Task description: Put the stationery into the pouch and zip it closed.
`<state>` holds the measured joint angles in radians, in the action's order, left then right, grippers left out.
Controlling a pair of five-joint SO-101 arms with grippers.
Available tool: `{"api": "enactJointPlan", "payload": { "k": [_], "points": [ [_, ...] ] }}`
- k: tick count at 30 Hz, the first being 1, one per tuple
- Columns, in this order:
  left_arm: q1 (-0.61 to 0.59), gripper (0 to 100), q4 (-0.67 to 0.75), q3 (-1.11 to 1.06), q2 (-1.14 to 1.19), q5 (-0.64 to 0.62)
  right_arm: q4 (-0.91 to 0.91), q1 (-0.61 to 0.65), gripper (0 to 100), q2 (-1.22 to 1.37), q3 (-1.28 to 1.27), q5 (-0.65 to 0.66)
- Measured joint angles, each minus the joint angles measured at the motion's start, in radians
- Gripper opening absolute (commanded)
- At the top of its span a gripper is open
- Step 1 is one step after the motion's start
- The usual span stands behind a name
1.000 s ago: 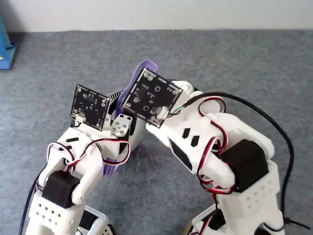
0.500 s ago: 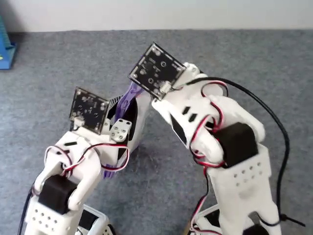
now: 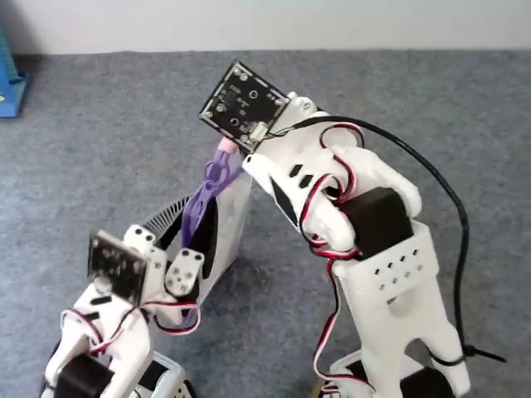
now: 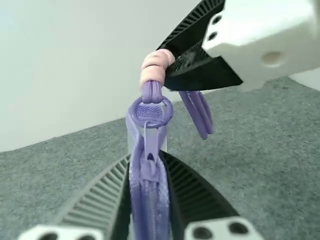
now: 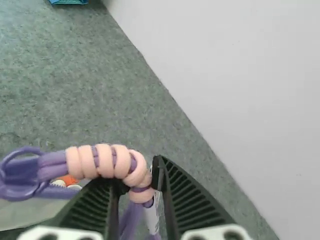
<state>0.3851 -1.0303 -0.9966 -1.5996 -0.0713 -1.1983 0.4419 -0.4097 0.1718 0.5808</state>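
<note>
- Zip drawn taut: the right gripper [image 3: 226, 159] has lifted and swung toward 11 o'clock over the past second. It carries the zipper pull [image 4: 154, 70], a purple cord wrapped in pink beads, up and away from the left arm.
- Over the same second the left arm has pulled back toward 7 o'clock. Its camera board [image 3: 116, 267] now sits low in the high view, well apart from the right arm's camera board [image 3: 241, 104], which it was just beside a second ago.
- The clear pouch [image 3: 234, 217] hangs upright between the two arms, just to the 9 o'clock side of the table's centre. Its purple zipper [image 4: 147, 200] is stretched in a line from 7 o'clock up to 1 o'clock.
- The right gripper's jaws are clamped together on the zipper pull just beside its beads. The left gripper [image 4: 147, 162] has its ribbed jaws pinched on the zipper edge of the pouch, holding that end steady.
- An orange item [image 5: 65, 181] shows through the clear wall, so at least some stationery appears to be inside already.
- Reading of the spread: the arms pulling apart along the zipper line suggests the closing stroke is under way or close to done. How much of the zip remains open cannot be told.
- A blue object [image 3: 10, 83] sits at the 10 o'clock edge of the grey carpeted table [image 3: 99, 124].
- The markings on both camera boards are too small to read.
</note>
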Motion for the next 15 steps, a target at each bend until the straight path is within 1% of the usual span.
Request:
{"api": "enactJointPlan", "payload": {
  "k": [6,10,15],
  "points": [
    [0.0,1,-0.015,-0.054,-0.114,0.008,0.0,0.002,0.7,0.023,0.0,0.0],
    [0.0,1,-0.077,-0.054,-0.166,0.008,0.002,0.0,0.7,0.028,0.002,-0.002],
    [0.0,1,-0.141,-0.046,-0.21,0.005,0.032,-0.1,0.6,0.049,0.0,-0.005]
  ]
}}
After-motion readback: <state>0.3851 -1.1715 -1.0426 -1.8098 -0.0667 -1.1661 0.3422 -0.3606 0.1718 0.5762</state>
